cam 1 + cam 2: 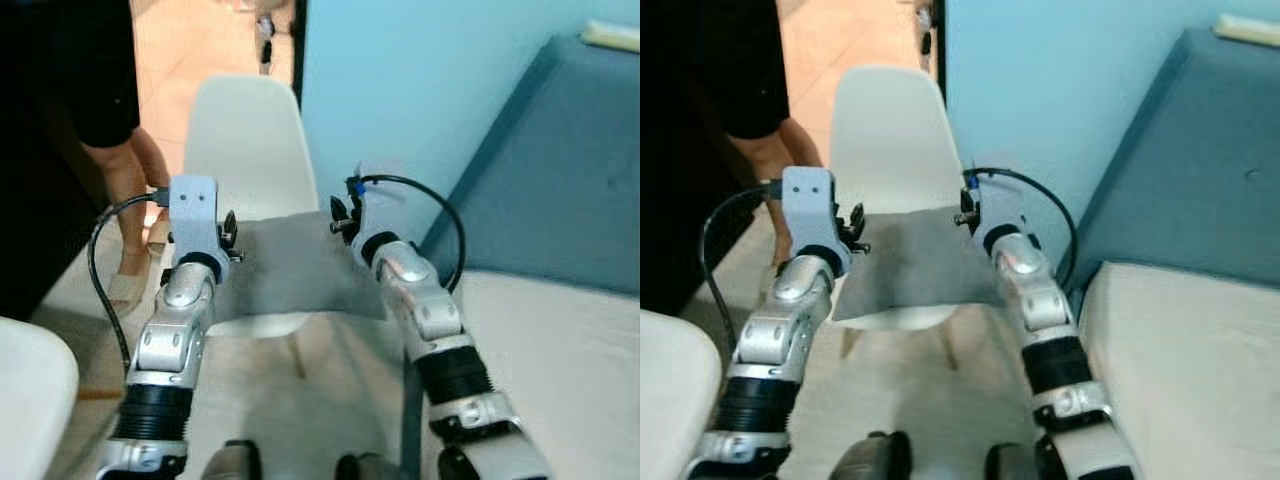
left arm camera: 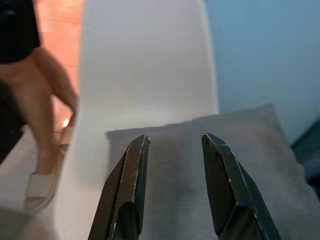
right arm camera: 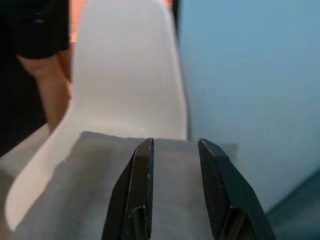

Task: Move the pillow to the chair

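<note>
Fingers (image 2: 125,200) apart over pillow (image 1: 290,265)

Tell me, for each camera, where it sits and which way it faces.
Left eye view: on the head, facing forward and down; both silver arms, grey pillow, white chair.
Right eye view: same head, same scene.
Left wrist view: looks along the left pincer, open over the pillow.
Right wrist view: looks along the right pincer, open over the pillow.
Shared by all views: pillow and chair.
</note>
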